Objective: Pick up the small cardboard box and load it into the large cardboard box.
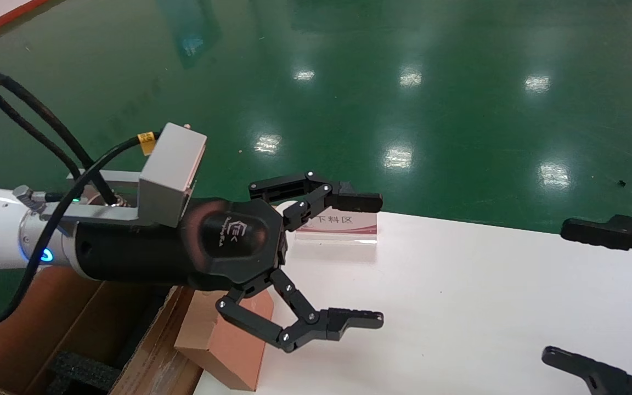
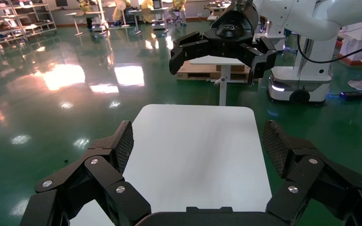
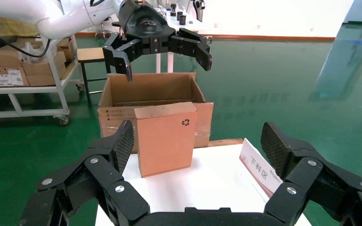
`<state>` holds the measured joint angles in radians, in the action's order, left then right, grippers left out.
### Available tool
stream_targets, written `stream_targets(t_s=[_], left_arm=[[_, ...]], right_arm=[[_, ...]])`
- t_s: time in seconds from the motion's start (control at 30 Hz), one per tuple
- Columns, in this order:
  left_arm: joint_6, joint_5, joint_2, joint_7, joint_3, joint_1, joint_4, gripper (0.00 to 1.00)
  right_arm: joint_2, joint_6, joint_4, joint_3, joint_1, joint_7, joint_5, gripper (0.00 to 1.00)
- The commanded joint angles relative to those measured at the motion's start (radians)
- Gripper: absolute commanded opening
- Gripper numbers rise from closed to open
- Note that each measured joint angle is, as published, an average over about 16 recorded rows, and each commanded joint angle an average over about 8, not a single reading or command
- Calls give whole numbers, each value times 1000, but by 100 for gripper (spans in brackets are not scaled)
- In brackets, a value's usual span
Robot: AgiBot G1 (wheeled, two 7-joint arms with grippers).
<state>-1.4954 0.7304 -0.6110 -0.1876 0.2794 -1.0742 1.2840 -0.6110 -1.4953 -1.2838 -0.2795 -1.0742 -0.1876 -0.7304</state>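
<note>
The small cardboard box [image 1: 228, 351] stands upright at the left edge of the white table [image 1: 458, 302]. In the right wrist view its broad face [image 3: 165, 139] shows a recycling symbol. The large cardboard box [image 1: 69, 318] sits open on a brown stand just beyond that edge, with black foam [image 1: 80, 370] inside; it shows behind the small box in the right wrist view [image 3: 153, 92]. My left gripper [image 1: 373, 260] is open and empty, raised above the small box and pointing over the table. My right gripper [image 1: 560, 291] is open and empty at the table's right side, facing the small box.
A low sign with red trim [image 1: 338, 226] stands at the table's far edge, and also shows in the right wrist view [image 3: 259, 169]. Green floor surrounds the table. Shelves with cartons [image 3: 9, 70] and a stool [image 3: 92, 56] stand behind the large box.
</note>
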Motion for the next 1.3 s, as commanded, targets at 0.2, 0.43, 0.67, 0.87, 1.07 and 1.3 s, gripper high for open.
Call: stream_targets(t_s=[0.2,0.43,0.67,0.87,1.07,1.3], left_arm=[[0,0,0,0,0,0,0,100],[10,15,2,-10,7,1,-6,100],[31,161,47,-110,65,-61,24,100],[-31,424,54,-332,203,-245,64,100],[-91,592,14,-581,393,-464,60,100],[-98,714,-7,-842,652,-693,60,100]], right_arm=[[0,0,0,0,0,0,0,100],[0,0,0,0,0,0,0,100],[0,0,1,-1,-1,1,0,100],[0,0,1,-1,-1,1,1,100],[0,0,1,-2,-1,1,1,100],[1,0,1,-2,-1,1,1,100]])
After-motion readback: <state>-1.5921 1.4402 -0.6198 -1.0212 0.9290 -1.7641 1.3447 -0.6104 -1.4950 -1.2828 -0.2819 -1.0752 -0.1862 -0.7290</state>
